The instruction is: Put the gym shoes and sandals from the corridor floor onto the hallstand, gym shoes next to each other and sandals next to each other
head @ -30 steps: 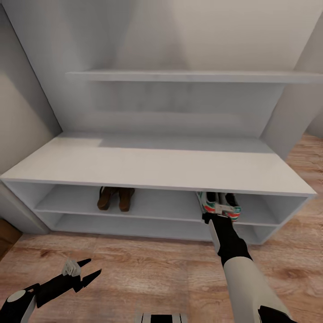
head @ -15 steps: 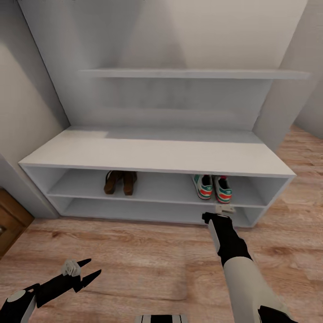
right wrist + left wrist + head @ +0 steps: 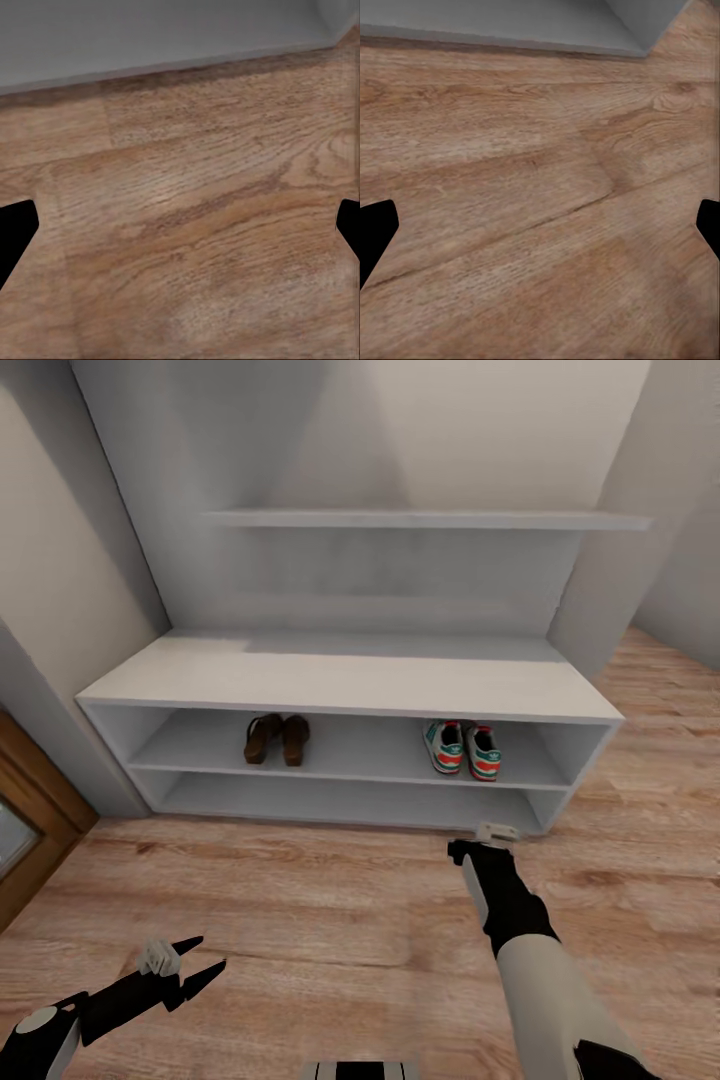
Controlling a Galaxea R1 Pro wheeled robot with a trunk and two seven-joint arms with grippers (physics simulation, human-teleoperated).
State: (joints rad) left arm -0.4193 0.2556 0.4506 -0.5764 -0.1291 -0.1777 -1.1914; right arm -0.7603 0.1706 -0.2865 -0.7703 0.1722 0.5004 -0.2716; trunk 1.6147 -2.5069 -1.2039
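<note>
Both end effectors, left (image 3: 205,957) and right (image 3: 497,832), spread empty; I see gym shoes (image 3: 463,748) and sandals (image 3: 277,738) paired on the hallstand (image 3: 350,682) upper shelf, lengthwise front-to-back.

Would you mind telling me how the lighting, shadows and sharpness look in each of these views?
Head view: soft, even light, no glare; the rack top shades the shelf holding the sandals and sneakers, which stay readable; straight edges lean outward toward the frame's sides. Left wrist view: floor grain fairly sharp. Right wrist view: grain softer, with a dark shadow band under the rack's base.
</note>
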